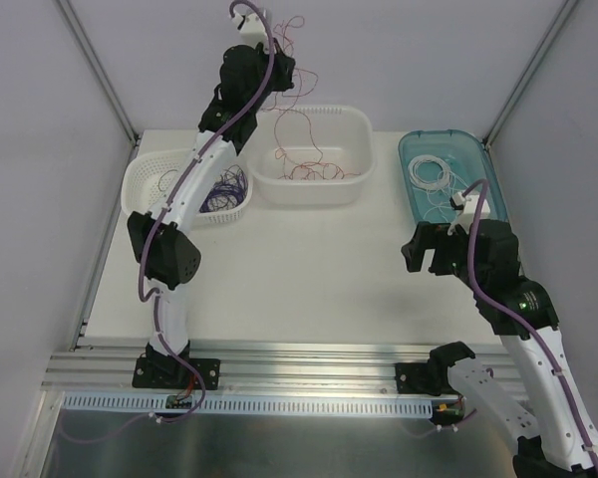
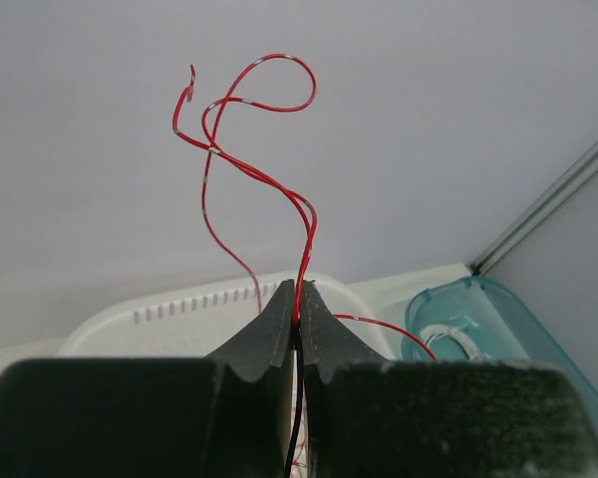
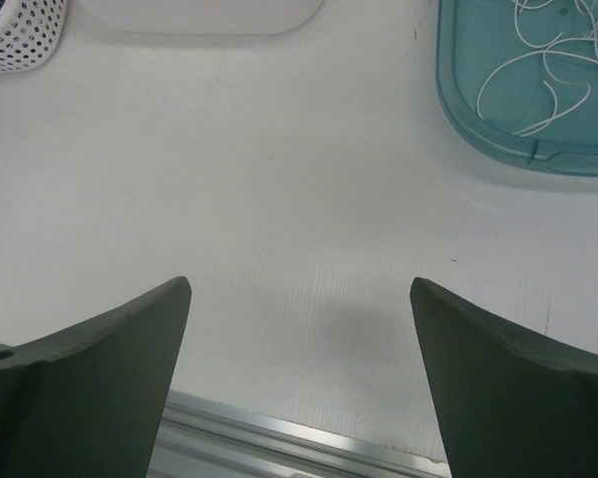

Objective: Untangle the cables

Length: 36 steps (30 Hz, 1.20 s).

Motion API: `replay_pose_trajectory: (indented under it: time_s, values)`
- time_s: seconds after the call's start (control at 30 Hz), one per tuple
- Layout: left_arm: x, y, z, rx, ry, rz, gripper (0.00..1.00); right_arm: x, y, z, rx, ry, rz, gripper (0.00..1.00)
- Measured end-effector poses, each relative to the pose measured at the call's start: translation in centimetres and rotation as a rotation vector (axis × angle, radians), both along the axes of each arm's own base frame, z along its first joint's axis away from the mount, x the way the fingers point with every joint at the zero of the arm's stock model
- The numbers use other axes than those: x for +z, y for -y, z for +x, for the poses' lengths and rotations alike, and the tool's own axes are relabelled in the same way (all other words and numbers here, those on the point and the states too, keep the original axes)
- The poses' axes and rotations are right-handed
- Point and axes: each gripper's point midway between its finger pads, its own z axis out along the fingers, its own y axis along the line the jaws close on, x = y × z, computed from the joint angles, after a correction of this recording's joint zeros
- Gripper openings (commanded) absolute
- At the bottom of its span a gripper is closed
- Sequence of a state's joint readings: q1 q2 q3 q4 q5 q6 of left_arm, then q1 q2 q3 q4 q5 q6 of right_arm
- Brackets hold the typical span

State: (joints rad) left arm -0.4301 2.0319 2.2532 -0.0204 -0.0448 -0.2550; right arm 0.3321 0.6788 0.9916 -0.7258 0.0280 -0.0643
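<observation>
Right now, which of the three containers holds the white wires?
The teal tray on the right; the white tub holds red wires, the perforated basket purple.

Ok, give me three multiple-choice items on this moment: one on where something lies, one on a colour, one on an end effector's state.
1. Where do the thin purple wires lie?
A. in the white perforated plastic basket
B. in the teal tray
C. loose on the table

2. What colour is the thin curly wire in the left end effector?
A. white
B. purple
C. red

3. How is the right end effector?
A. shut on a white wire
B. open, holding nothing
C. shut, empty

Answers:
1 A, the purple curls sit inside the basket.
2 C, the wire pinched between its closed fingers is red.
3 B, its fingers stand wide apart over the bare white table.
</observation>
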Motion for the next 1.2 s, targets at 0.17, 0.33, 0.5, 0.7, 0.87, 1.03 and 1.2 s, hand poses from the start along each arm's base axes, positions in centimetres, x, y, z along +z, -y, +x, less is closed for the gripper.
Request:
replay_pose_trajectory:
  time_s: [0.17, 0.33, 0.5, 0.7, 0.87, 1.03, 1.2]
  values:
    - [-10.3, 1.0, 2.1, -0.008, -0.164, 0.038, 0.87, -0.5, 0.4, -0.3, -0.012, -0.022, -0.015, 0.97]
    - [-22.4, 0.4, 1.0, 0.005, -0.396, 0.128, 0.99, -1.1, 0.5, -0.6, -0.006, -0.049, -0.030, 0.97]
    - [-24.1, -1.5, -1.6, 0.041, -0.452, 0.171, 0.99, -1.5, 0.5, -0.8, 0.006, -0.065, -0.049, 0.97]
    - [-15.0, -5.9, -8.4, 0.103, -0.345, 0.147, 0.99, -1.8, 1.1, -1.4, 0.003, -0.090, -0.086, 0.97]
    - [-10.8, -11.1, -17.2, 0.168, -0.284, 0.116, 0.99, -2.2, 2.3, -2.1, -0.035, -0.107, -0.124, 0.97]
    - [-17.4, -16.3, -26.1, 0.255, -0.443, 0.138, 0.99, -1.7, 3.8, -2.8, -0.094, -0.069, -0.147, 0.97]
    - [-21.5, -20.8, -34.2, 0.337, -0.532, 0.106, 0.99, -0.9, 5.7, -3.8, -0.181, -0.013, -0.163, 0.97]
